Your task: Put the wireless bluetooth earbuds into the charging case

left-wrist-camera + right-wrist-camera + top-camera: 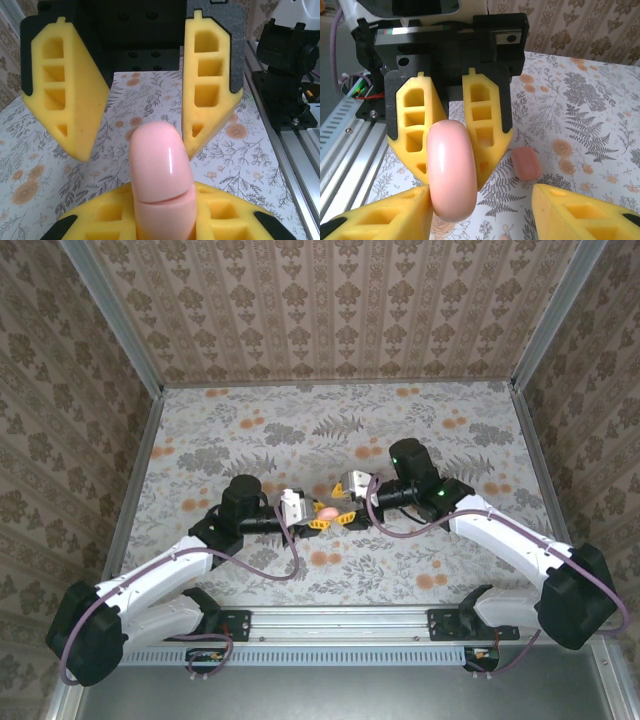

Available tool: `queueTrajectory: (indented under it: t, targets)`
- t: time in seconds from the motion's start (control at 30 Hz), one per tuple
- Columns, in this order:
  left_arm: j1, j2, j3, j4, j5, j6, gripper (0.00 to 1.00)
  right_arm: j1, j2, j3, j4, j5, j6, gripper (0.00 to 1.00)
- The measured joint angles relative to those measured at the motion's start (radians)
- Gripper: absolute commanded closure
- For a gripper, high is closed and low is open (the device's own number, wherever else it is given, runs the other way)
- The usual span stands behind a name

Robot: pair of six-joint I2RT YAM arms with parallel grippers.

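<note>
From above, the left hand [312,516] and right hand [345,512] are facing each other over the middle of the flowered tabletop [420,440], with one charging case [326,511] between them. In the left wrist view, the left hand is clamping the case, its seam closed, while the right hand's fingers [210,85] are standing wide apart beyond it. In the right wrist view, two small pink pieces are lying on the tabletop nearby; I cannot tell whether they are earbuds. The case is looking glossy, hard, light and probably slippery, so I'd be gripping its flat sides, clear of the seam.
</note>
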State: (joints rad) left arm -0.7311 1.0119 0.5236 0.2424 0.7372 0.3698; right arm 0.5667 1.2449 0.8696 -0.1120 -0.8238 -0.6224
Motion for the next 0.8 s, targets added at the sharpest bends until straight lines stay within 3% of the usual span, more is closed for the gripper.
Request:
queueTrajectory:
  t: [0.53,0.8]
  targets:
    - [0.012,-0.006,-0.039,0.02,0.027,-0.03,0.83,-0.04,-0.014,-0.013,0.118,-0.014,0.081,0.46]
    - [0.097,-0.008,-0.15,0.197,0.006,-0.146,0.83,-0.04,-0.014,-0.013,0.124,0.005,0.142,0.47]
